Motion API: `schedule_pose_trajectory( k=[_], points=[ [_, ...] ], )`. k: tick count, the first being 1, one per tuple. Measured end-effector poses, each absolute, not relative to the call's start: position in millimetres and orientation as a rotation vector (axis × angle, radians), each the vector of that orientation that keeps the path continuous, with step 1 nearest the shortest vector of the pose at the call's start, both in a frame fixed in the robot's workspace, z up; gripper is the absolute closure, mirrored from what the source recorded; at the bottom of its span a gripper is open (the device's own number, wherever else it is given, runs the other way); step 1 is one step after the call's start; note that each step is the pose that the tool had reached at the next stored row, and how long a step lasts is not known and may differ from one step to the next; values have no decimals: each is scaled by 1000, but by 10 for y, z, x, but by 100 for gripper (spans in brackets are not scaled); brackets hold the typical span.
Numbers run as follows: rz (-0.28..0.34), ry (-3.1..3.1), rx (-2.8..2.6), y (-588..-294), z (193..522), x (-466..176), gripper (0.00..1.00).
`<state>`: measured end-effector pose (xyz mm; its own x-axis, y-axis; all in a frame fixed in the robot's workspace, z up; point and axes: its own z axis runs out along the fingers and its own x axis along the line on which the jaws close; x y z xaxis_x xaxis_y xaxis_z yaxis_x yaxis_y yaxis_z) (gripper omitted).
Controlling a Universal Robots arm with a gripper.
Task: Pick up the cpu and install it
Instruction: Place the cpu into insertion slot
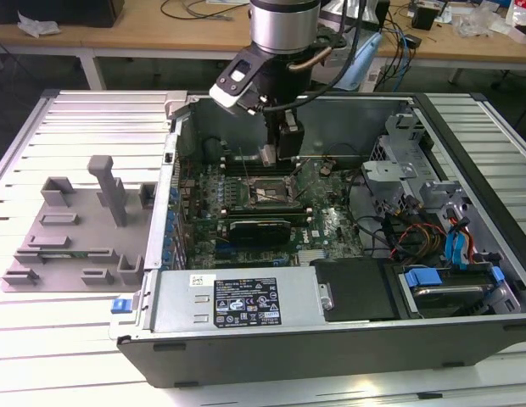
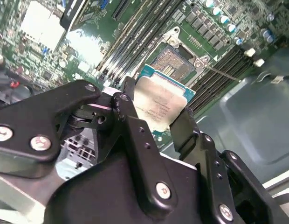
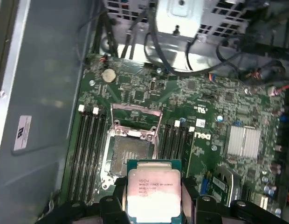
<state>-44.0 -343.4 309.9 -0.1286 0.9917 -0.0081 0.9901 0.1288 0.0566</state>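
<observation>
cpu (image 3: 153,193): small flat square chip with a silvery-white metal top and a green rim, pinched by two opposite edges in the black two-fingered pincer (image 3: 154,201), metal face toward both wrist cameras. In both wrist views it hangs above the green motherboard (image 3: 205,102), close to the near edge of the dark square socket (image 3: 133,154) and, by appearance, not yet touching it. The socket's contact field lies bare, and its silvery metal retention frame (image 3: 135,116) stands hinged up on the far side. Black memory slots (image 3: 88,144) flank the socket on both sides.

In the exterior view the pincer (image 1: 280,154) reaches down into the open grey computer case (image 1: 331,326), over the middle of the board. A grey moulded tray (image 1: 68,237) rests on the white slatted counter (image 1: 76,127), to the exterior view's left of the case, well apart from the pincer.

Progress, as judged: pick-up done; chip carried to the socket; seating in the socket and closing the frame remain.
</observation>
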Motion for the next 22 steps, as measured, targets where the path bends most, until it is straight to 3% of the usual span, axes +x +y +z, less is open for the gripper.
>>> schedule_pose_trajectory(
  k=[22],
  points=[
    [87, 2227, 2120, -3416, 2899, -485, 45]
  ],
)
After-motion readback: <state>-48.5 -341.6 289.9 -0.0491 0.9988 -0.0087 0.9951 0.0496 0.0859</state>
